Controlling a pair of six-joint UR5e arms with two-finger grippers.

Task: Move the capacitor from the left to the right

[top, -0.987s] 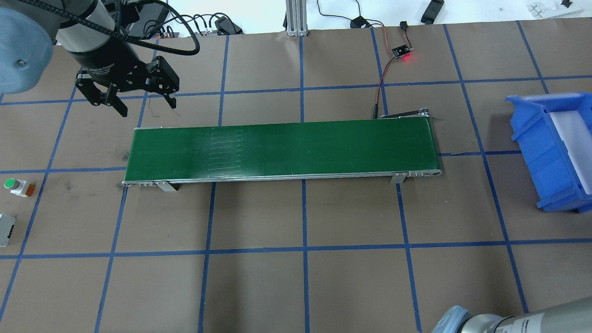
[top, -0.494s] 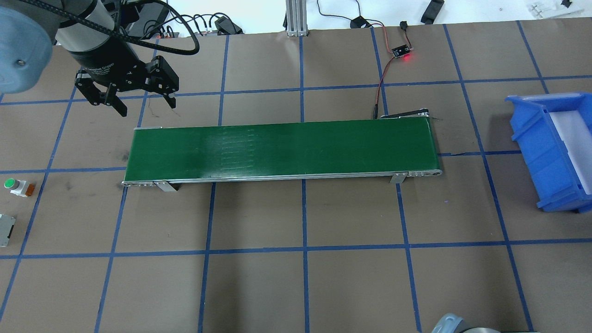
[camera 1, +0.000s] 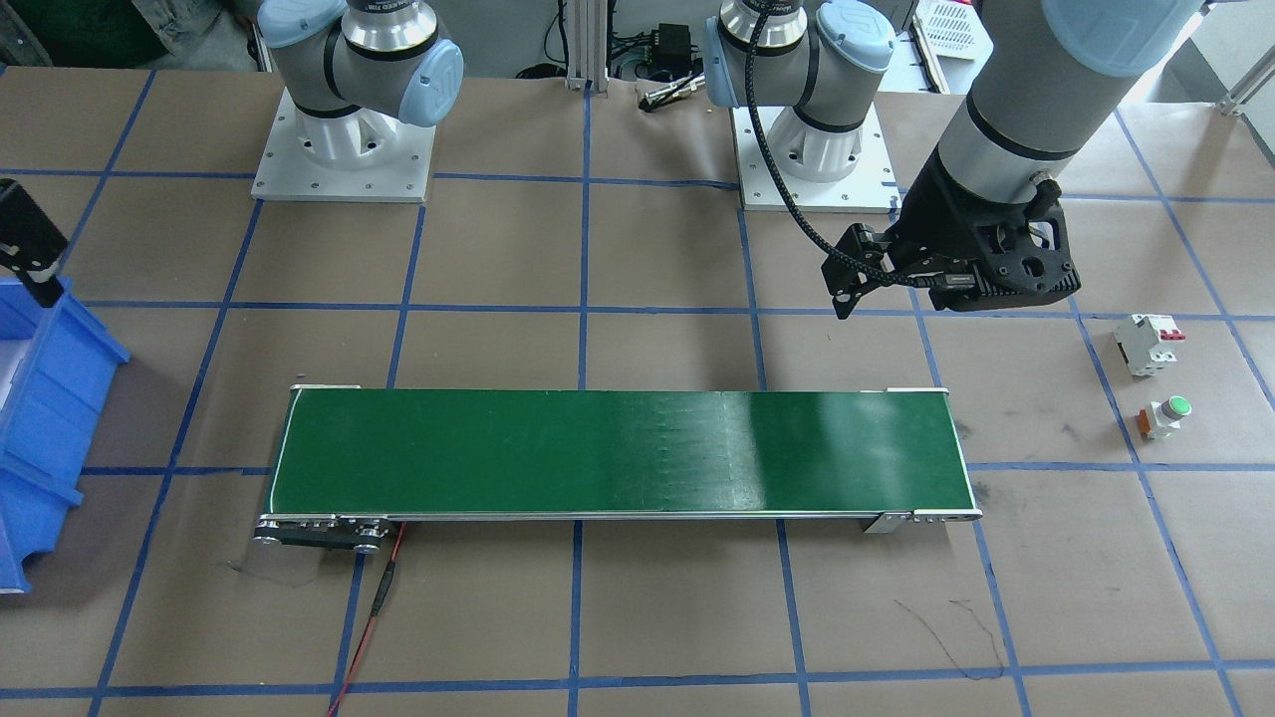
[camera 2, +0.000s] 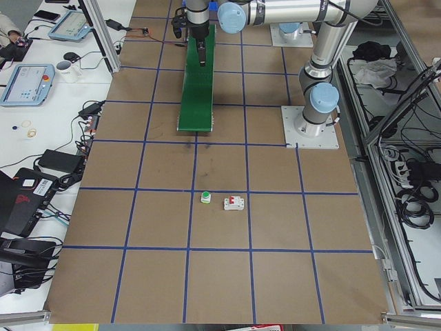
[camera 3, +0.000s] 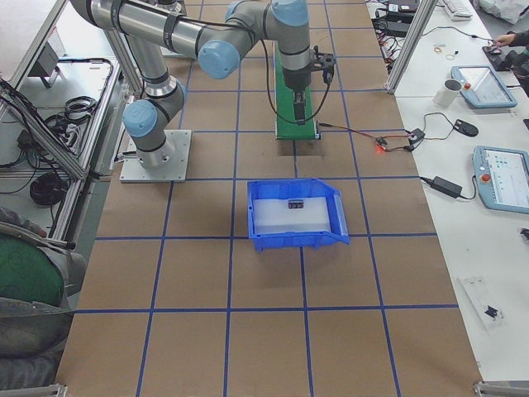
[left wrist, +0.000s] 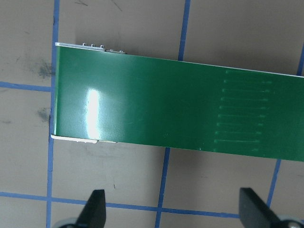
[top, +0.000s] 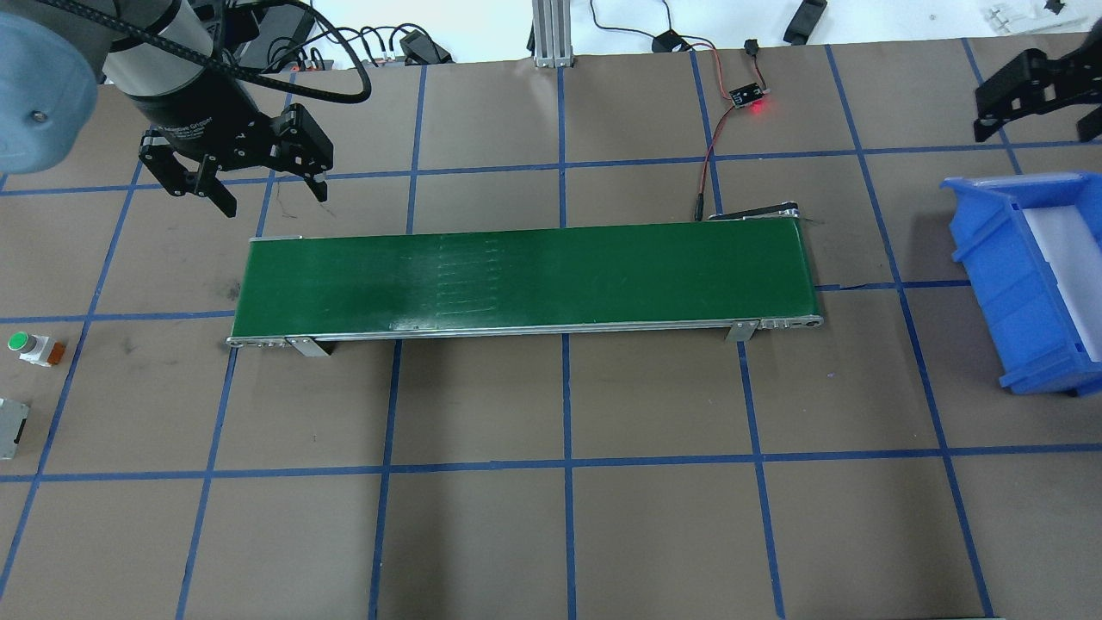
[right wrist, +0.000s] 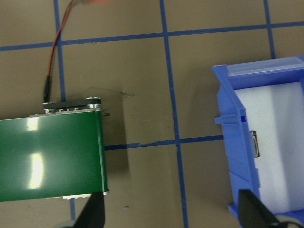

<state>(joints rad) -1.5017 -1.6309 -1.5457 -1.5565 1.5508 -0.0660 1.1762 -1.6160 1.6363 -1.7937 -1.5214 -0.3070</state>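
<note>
The blue bin [top: 999, 284] stands at 3 o'clock from the green conveyor belt [top: 534, 275], well apart from the belt's right end, and has a white liner on its floor. In the exterior right view one small dark piece lies on that liner toward the bin's far wall. By its size and colour it appears to be the capacitor [camera 3: 295, 203], though it is too small to make out its shape. The left gripper [top: 275, 202] hangs above the table at about 11 o'clock from the belt's left end, just off its far corner. Its jaws are spread wide and there is nothing between them. The right gripper [right wrist: 170, 199] sits at 12 o'clock from the bin, beyond its far rim. Its fingers are also wide apart and empty, and its wrist camera looks down on the belt's right end and the bin's near wall. At 8 o'clock from the belt, well in from the table's left edge, stand the green-capped push button [top: 19, 343] and, just beside it, the white circuit breaker [camera 1: 1147, 342].
</note>
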